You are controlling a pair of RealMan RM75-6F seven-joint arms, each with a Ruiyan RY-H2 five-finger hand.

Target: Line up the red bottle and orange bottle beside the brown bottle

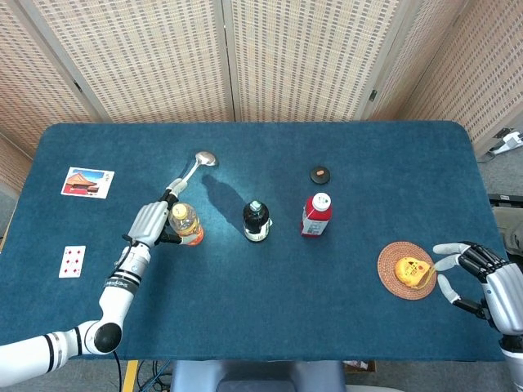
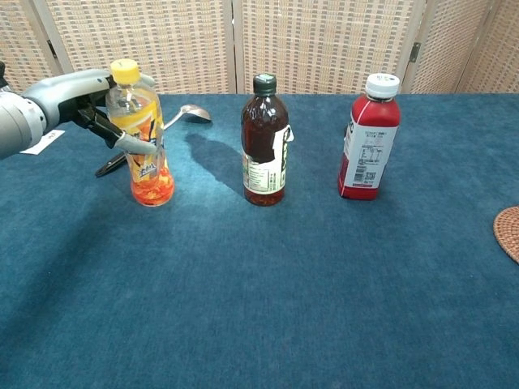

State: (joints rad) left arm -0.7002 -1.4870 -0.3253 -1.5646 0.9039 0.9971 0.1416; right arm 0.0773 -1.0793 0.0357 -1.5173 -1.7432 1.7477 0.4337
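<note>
Here the left robot hand (image 2: pixel 96 109) loosely cups the upright orange bottle (image 2: pixel 144 138), fingers touching.

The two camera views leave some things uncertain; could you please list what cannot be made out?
- Left hand: chest view, the orange bottle partly covers its fingers behind it, though one shows in front, so whether it grips is unclear.
- Right hand: outside the chest view.
- Woven coaster: cut by the chest view's edge.
- Bottle labels: print too small.
- Yellow object on the coaster: head view, too small to identify.

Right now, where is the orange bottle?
In the head view the orange bottle stands left of the brown bottle, just below the spoon, with the left robot hand against it.
</note>
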